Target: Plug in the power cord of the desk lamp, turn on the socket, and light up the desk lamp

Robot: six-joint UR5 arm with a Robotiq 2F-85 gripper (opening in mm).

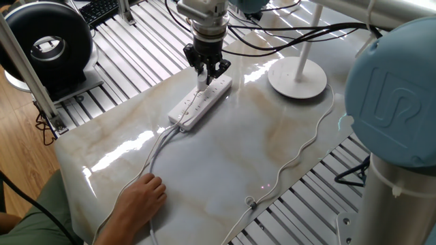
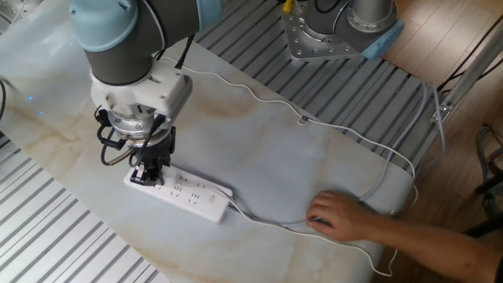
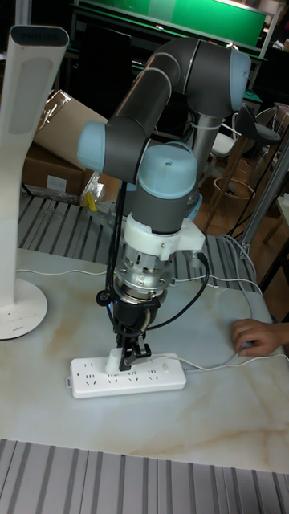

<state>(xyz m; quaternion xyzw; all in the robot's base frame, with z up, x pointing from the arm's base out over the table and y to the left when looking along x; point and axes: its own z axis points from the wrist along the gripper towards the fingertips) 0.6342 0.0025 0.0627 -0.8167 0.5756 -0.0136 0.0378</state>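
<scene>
The socket (image 1: 194, 105) is a long white power strip lying on the marble table, also seen in the other fixed view (image 2: 192, 196) and the tall view (image 3: 152, 377). My gripper (image 1: 204, 76) points straight down over the strip's far end (image 2: 149, 173), fingers shut on the small white plug block (image 3: 118, 361), which sits against the strip's top. The thin white power cord (image 1: 300, 153) waves along the table's right edge from the desk lamp (image 1: 298, 78). The lamp stands upright (image 3: 20, 301) on its disc base, and no light shows on it.
A person's hand (image 1: 139, 197) rests on the table, pressing down the cables near the front edge (image 2: 338, 216). The strip's thick cable (image 1: 157, 146) runs toward that hand. A black round fan-like device (image 1: 48, 41) stands off the table at the left. Slatted metal surrounds the tabletop.
</scene>
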